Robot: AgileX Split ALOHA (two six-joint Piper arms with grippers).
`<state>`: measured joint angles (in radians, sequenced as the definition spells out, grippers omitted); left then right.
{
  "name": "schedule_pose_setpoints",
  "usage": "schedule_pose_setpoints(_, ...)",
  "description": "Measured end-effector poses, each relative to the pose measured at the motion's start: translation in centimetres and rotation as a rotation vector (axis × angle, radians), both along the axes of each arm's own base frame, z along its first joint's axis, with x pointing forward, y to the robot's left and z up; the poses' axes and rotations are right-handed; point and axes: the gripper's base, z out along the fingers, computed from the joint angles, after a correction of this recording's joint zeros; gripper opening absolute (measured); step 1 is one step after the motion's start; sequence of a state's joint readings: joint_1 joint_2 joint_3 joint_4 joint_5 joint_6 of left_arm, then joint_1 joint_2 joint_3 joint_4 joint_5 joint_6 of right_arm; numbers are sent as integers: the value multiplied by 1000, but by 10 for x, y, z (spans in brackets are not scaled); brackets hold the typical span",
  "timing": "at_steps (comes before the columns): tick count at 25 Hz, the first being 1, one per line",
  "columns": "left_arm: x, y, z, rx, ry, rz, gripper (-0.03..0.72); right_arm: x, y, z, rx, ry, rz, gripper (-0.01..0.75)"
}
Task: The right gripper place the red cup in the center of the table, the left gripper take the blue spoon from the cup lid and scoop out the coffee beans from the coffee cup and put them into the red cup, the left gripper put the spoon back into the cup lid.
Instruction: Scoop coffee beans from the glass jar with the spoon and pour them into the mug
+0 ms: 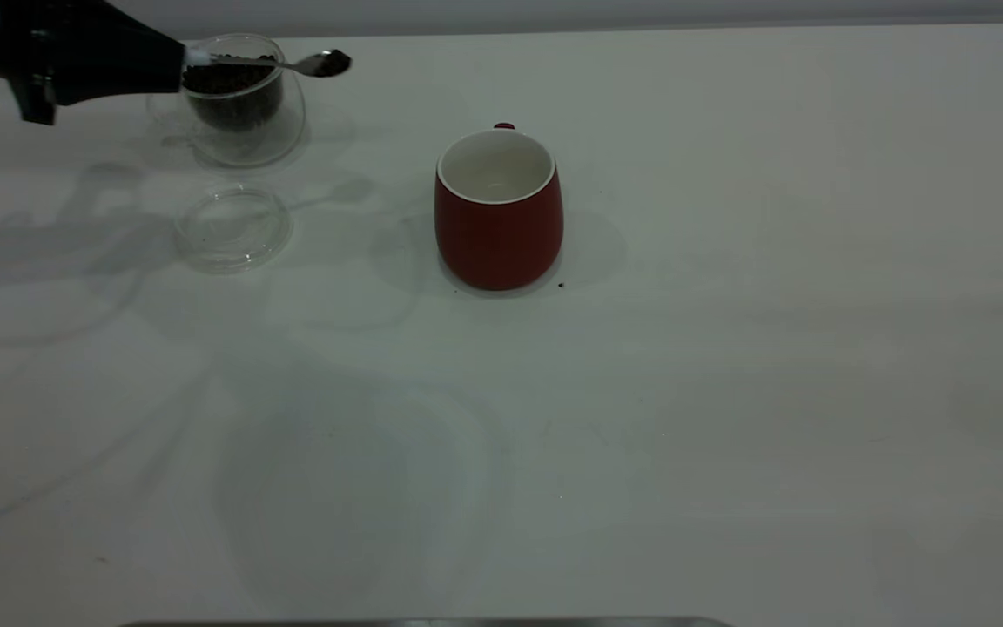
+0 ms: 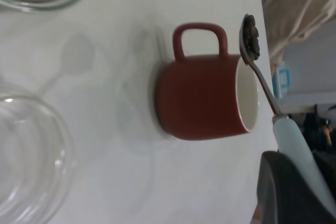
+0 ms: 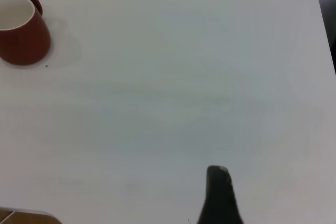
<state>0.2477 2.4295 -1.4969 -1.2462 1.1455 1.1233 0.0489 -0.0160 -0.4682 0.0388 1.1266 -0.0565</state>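
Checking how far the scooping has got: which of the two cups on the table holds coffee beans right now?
The clear glass coffee cup beside the left gripper; the red cup shows only its bare white inside.

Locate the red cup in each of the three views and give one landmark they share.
Exterior view: the red cup stands upright near the table's middle.
Left wrist view: it fills the centre, seen sideways, behind the loaded blue spoon.
Right wrist view: far off at the frame's edge.
Shared landmark: its white inside and red loop handle.

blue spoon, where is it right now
In the exterior view the blue spoon is in the air at the table's far left, held by the left gripper, its bowl of coffee beans just past the coffee cup toward the red cup.
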Motion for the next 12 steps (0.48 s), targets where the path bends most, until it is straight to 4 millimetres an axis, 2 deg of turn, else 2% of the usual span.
schedule_pose_setpoints(12, -2, -40, -2, 21, 8, -120, 119, 0, 0, 0, 0, 0, 0, 586)
